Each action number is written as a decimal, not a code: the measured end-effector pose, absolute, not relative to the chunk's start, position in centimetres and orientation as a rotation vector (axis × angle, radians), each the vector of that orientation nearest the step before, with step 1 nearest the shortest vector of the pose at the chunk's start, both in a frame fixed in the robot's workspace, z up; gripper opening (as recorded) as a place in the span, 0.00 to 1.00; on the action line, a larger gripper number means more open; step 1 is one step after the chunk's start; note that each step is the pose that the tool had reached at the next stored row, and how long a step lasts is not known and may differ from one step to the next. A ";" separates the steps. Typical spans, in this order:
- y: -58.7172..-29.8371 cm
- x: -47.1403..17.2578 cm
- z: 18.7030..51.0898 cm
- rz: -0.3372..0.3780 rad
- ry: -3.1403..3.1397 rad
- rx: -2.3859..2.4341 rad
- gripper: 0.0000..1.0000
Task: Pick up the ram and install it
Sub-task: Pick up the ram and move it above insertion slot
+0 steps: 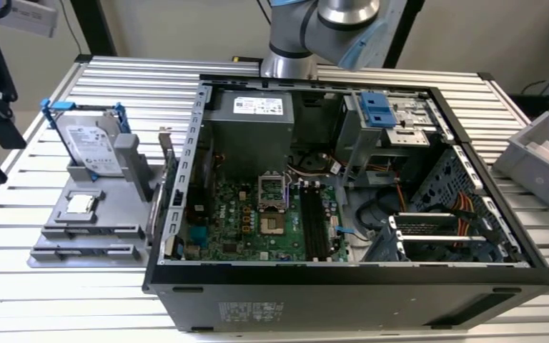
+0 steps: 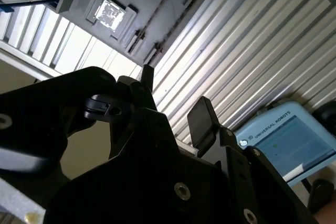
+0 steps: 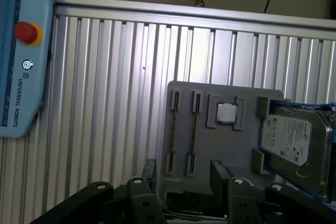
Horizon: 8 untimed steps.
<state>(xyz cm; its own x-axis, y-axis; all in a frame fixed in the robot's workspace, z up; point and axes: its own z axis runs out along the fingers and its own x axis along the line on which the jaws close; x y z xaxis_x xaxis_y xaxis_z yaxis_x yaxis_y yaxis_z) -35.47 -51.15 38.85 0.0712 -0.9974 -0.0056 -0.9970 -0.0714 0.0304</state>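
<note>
Ribbed aluminium table (image 1: 55,314); open computer case (image 1: 351,286), grey fixture tray (image 1: 112,218) at its nine o'clock in the exterior view. Ram (image 3: 193,129): apparently on edge in a tray slot; judged light, stiff, fragile; best held by its long faces mid-length. My gripper (image 3: 184,176) hung nearby, fingers spread, empty.

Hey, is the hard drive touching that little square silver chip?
Apart. The first wrist view shows bare gray holder between the hard drive and the chip.
</note>
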 end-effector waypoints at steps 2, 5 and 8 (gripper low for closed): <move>-51.1 -35.5 38.8 -0.039 -2.133 2.281 1.00; -51.1 -35.5 38.6 -0.039 -2.138 2.277 1.00; -51.1 -35.5 38.5 -0.039 -2.141 2.274 1.00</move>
